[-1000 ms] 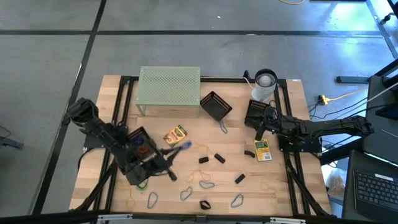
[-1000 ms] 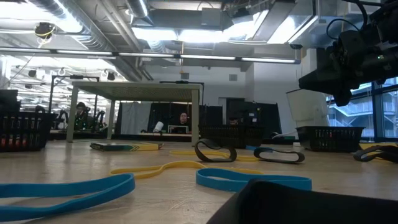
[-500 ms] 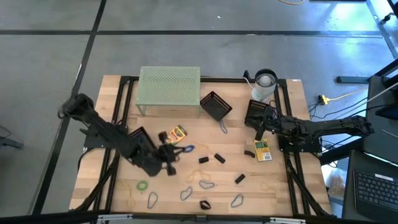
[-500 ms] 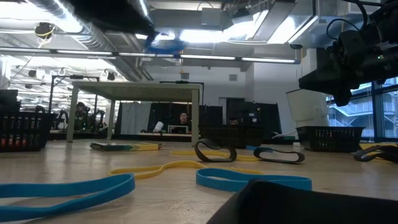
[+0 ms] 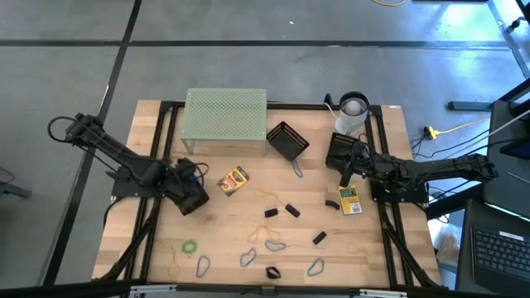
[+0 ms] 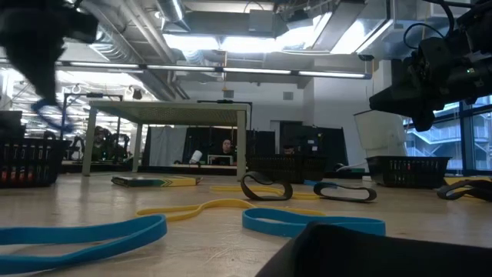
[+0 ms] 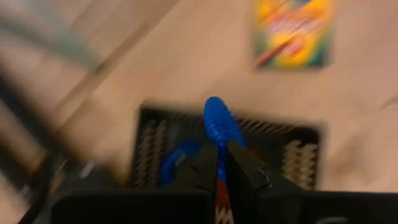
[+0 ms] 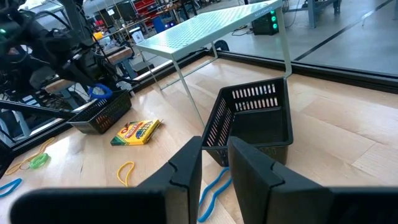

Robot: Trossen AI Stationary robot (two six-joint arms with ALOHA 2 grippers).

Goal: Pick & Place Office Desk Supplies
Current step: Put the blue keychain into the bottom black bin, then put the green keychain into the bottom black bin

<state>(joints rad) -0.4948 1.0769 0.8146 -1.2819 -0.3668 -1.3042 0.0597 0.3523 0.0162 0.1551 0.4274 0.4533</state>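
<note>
While pinched between left fingers [image 7: 239,167], blue loop [image 7: 217,124] over basket [image 7: 298,149].

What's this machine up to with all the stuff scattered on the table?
It is tidying small desk supplies. The left pincer is shut on a blue loop and hangs over a small black basket at the left of the table, next to a crayon box. The right pincer waits near the table's right side. Clips and rubber bands lie loose near the front.
</note>
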